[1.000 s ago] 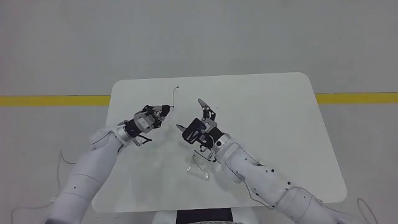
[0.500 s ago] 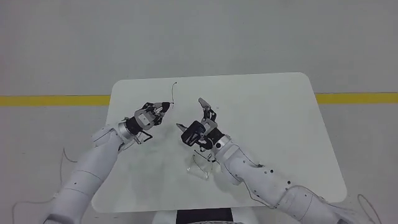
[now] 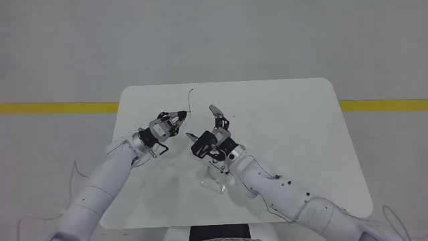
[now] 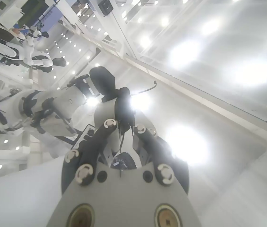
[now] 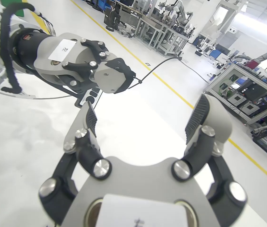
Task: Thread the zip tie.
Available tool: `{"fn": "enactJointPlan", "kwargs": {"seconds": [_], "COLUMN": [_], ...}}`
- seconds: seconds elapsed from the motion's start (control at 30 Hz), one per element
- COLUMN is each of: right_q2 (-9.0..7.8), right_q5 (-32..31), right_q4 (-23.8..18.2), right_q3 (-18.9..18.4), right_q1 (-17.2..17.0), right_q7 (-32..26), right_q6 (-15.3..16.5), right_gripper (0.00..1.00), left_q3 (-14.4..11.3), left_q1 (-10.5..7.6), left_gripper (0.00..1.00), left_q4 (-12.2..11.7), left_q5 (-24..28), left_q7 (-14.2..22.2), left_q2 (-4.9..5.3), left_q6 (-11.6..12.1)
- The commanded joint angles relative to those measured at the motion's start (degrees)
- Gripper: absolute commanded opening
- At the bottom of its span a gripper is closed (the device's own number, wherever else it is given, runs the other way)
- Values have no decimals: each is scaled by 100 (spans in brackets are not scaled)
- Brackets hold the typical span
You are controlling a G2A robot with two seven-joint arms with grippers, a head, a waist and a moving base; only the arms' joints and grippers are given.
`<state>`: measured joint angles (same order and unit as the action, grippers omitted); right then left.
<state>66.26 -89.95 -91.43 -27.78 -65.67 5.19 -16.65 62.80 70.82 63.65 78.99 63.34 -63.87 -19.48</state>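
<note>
Above tabletop (image 3: pixel 301 140), black zip tie (image 5: pixel 152 71) (thin)

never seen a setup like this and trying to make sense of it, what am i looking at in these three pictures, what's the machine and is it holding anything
This is a two-armed robot working at a white table. The wide picture looks down from a camera mounted above the arms. The other two come from cameras on each wrist, so each shows its own claw up close, with the workshop room behind it. The left claw is shut on a thin black zip tie, which sticks out from it into the air. The right claw is open, holds nothing, and faces the left one from close by. On the table beside the right arm sits a small clear object; I can't tell what it is.
</note>
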Motion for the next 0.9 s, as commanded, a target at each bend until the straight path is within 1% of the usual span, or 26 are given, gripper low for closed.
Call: {"fn": "enactJointPlan", "kwargs": {"seconds": [0.0,0.03,0.07,0.13,0.2,0.27,0.33,0.37,0.47,0.63,0.87], "right_q2": [9,16,21,34,45,55,63,69,84,120,156], "right_q5": [0,0,0,0,0,0,0,0,0,0,0], "right_q4": [25,37,46,66,85,107,127,136,160,204,236], "right_q3": [76,113,134,176,208,241,265,291,324,360,406], "right_q1": [55,83,98,125,148,172,190,205,234,263,308], "right_q7": [-11,-10,-10,-9,-8,-8,-18,-27,-49,-65,-51], "right_q6": [-45,-65,-81,-115,-141,-175,-246,-282,-283,-283,-283], "right_gripper": [93,69,51,44,40,36,35,32,27,22,23], "left_q3": [-127,-205,-251,-359,-416,-416,-416,-416,-416,-416,-416], "left_q1": [-29,-67,-97,-148,-175,-175,-175,-175,-175,-175,-175], "left_gripper": [0,0,0,0,0,0,0,0,0,0,0], "left_q4": [-29,-50,-64,-90,-99,-99,-99,-99,-99,-99,-99], "left_q5": [233,323,364,438,483,483,483,483,483,483,483], "left_q7": [12,-1,-8,-28,-35,-35,-35,-35,-35,-35,-35], "left_q2": [20,41,60,100,121,121,121,121,121,121,121], "left_q6": [0,0,0,0,0,0,0,0,0,0,0]}}
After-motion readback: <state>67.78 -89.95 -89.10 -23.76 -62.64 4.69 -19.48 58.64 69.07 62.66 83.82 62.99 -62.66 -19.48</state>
